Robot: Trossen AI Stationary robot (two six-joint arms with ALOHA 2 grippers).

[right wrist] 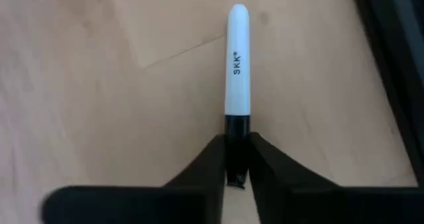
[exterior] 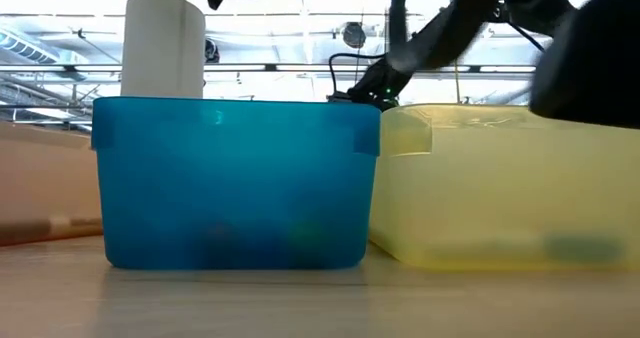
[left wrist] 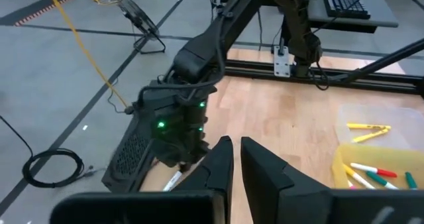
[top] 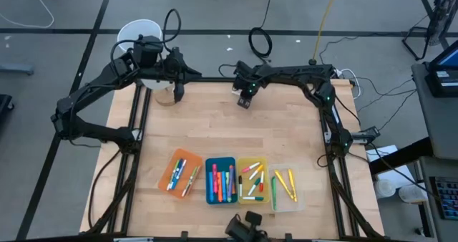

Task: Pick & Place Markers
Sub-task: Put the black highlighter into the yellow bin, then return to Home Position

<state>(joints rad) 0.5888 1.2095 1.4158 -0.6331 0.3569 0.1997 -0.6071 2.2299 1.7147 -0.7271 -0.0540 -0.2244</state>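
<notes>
My right gripper (top: pixel 245 101) is near the middle of the table's far edge, shut on a white marker (right wrist: pixel 237 58) with a black end. In the left wrist view this marker (left wrist: pixel 172 181) shows at that gripper (left wrist: pixel 182 159). My left gripper (top: pixel 177 92) hovers over the far left part of the table. Its fingers (left wrist: pixel 222 161) are almost together with nothing between them. Other markers lie in the orange tray (top: pixel 170 177), blue tray (top: pixel 220 160), yellow tray (top: pixel 252 160) and clear tray (top: pixel 286 206) along the near edge. My right gripper pinches the marker by its black end (right wrist: pixel 237 126) between the two fingers. The white barrel runs out to one side of the fingertips, across the line of the fingers. It is held roughly flat; whether its free end touches the wood, I cannot tell.
A white cylinder (top: pixel 139 34) stands just beyond the table's far left corner. Black frame rails (top: pixel 336 163) run along the table's sides. Bare wood (top: pixel 236 131) lies between the arms and the trays. In the low view the blue tray (exterior: pixel 235 183) and yellow tray (exterior: pixel 510 188) block most of the table.
</notes>
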